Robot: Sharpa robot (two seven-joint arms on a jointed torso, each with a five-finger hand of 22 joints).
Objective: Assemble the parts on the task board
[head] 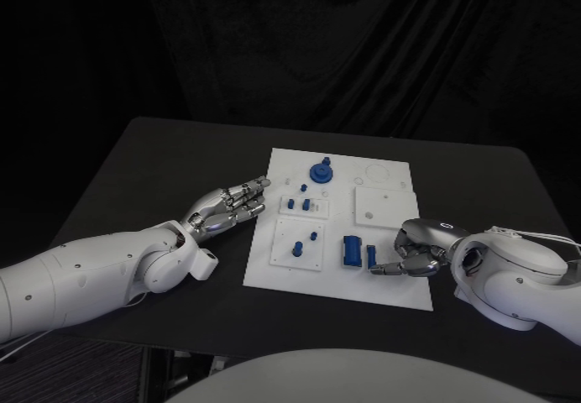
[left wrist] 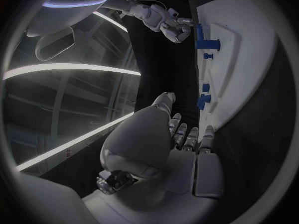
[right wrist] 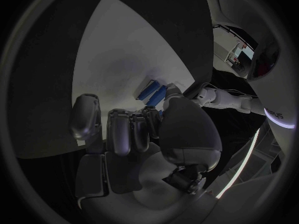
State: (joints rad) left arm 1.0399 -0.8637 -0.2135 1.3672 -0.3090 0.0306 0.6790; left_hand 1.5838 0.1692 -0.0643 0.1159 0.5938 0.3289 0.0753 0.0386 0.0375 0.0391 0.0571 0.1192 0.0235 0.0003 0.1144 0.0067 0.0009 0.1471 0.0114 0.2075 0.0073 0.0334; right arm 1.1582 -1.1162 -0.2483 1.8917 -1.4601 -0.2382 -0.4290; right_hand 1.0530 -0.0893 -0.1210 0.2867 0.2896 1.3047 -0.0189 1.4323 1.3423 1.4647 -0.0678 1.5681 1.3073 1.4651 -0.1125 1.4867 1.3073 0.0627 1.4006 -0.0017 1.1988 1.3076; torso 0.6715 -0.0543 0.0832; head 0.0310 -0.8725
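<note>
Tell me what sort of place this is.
Probably a robotics lab or test bench, not a home. A black table backed by dark curtains holds just a white task board with small blue parts, and the left hand and right hand flank it.

— How is the scene lit?
— A dim, dark setting is seen in the head view. The task board (head: 385,290) is picked out as the brightest surface, while the bench (head: 158,168) is nearly lost against the black backdrop. Soft highlights are caught on the left hand (head: 230,206) and right hand (head: 418,249).
— And the wrist views?
— Strong fisheye bending is shown, with straight edges curved and a dark frame round each circle. Bright curved streaks of glare are seen in the left wrist view. Nearby fingers (right wrist: 121,132) are rendered soft and shadowed.
</note>
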